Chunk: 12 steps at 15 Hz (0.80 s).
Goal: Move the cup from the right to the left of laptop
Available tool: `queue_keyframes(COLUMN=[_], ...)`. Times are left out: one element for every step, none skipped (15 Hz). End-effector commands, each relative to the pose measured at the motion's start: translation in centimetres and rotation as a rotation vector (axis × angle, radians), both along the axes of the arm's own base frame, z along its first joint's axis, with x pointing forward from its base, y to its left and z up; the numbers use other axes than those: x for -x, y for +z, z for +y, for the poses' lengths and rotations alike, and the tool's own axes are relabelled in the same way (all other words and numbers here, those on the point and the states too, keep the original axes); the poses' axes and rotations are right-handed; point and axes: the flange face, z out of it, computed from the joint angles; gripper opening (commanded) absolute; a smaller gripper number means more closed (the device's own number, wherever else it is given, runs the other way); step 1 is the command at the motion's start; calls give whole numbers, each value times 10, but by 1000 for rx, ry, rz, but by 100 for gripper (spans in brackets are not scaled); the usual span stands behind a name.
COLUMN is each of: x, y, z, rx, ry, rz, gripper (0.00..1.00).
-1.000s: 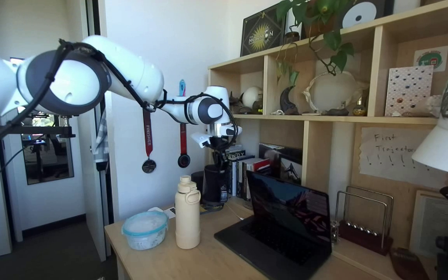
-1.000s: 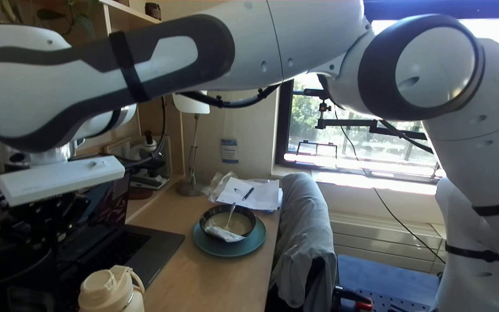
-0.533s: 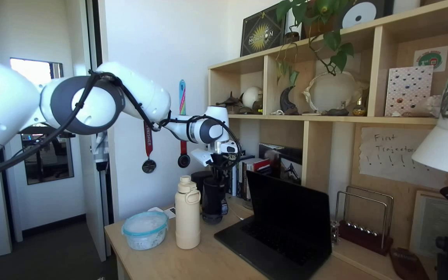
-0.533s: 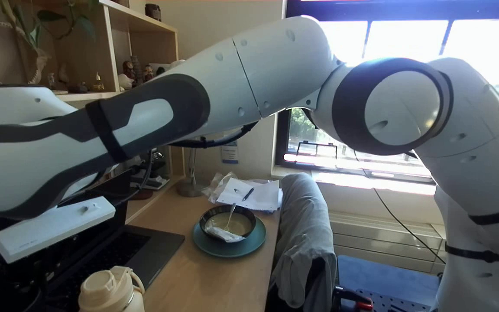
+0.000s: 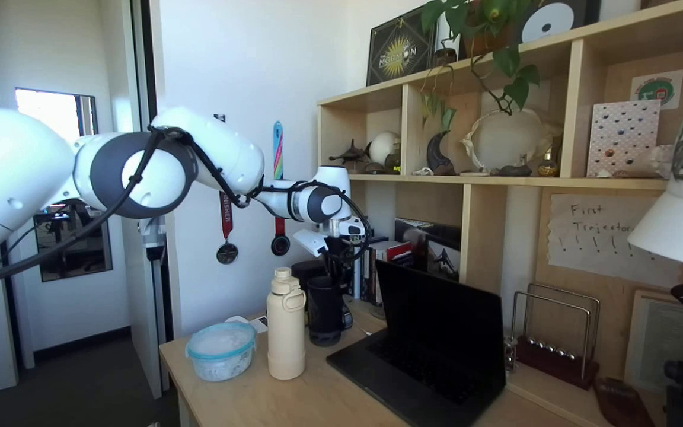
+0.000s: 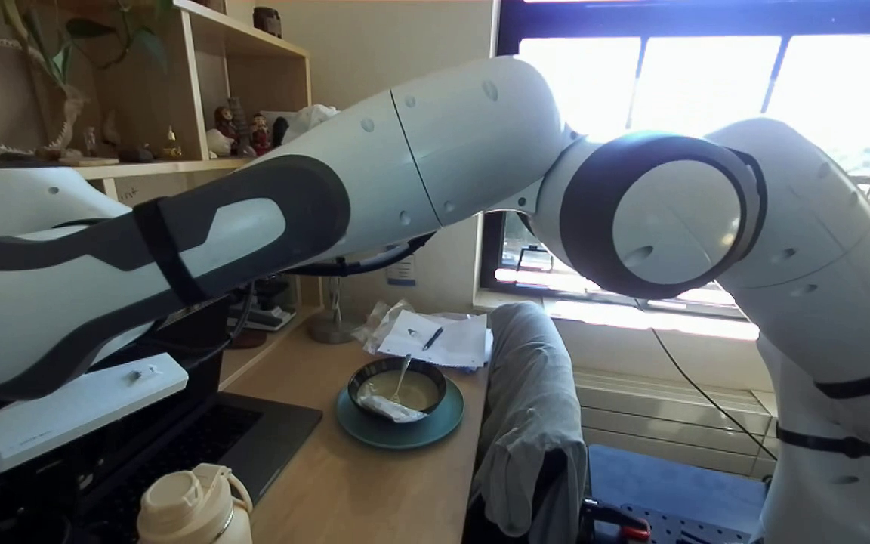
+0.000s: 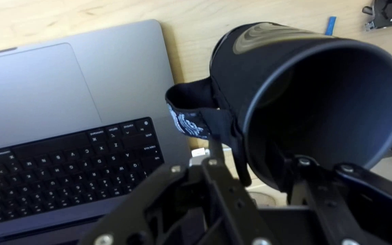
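Apparently goal-side cup point(image 7: 305, 98): one, black, wide-mouthed; right of centre in the wrist view, past the caps-lock side of the laptop point(image 7: 124, 75), which I read as the left the task wanted. Whether its base met the desk point(image 7: 189, 20), I could not tell.
Gripper point(image 7: 247, 149): fingers apart, astride the near wall, one inside the mouth, one outside; whether the pads bore on it, I could not tell.
Strap point(image 7: 196, 122): looped toward the laptop, just beside the outer finger. Chief hazard, I judged: a snag on my withdrawal, pulling the cup over.
Inner finger point(image 7: 303, 170): likely to lever the rim if I backed out at a slant.
Drop: probable only if I let go with the base off the desk; a landing on edge could have toppled it.
Neighbours: cream bottle point(image 5: 286, 332) and dark cylinder point(image 5: 307, 270), centre of an exterior view, left of the cup there, depth unclear; a sideways swing risked knocking either.
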Motion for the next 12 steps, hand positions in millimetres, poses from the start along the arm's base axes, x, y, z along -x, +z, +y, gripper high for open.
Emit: queue_keyframes(x=[-6, -6, -7, -5, -3, -2, -1, 0, 1, 4, 6, 8], y=[26, 37, 48, 63, 77, 91, 104, 119, 133, 148, 161, 174], z=[4, 3, 2, -1, -5, -10, -18, -27, -36, -49, -61, -73], rx=[-28, -32, -35, -31, -28, -24, -17, -13, -9, -12, -9, -6], ry=[17, 12, -1, -29, -43, -54, -68, -92, -111, -138, -169, -200], rz=[-20, -28, -31, -22, -18, -20, -26, -33, -39, -43, -52, -55], gripper=[70, 79, 86, 94, 99, 100, 100, 100, 100, 100, 100, 100])
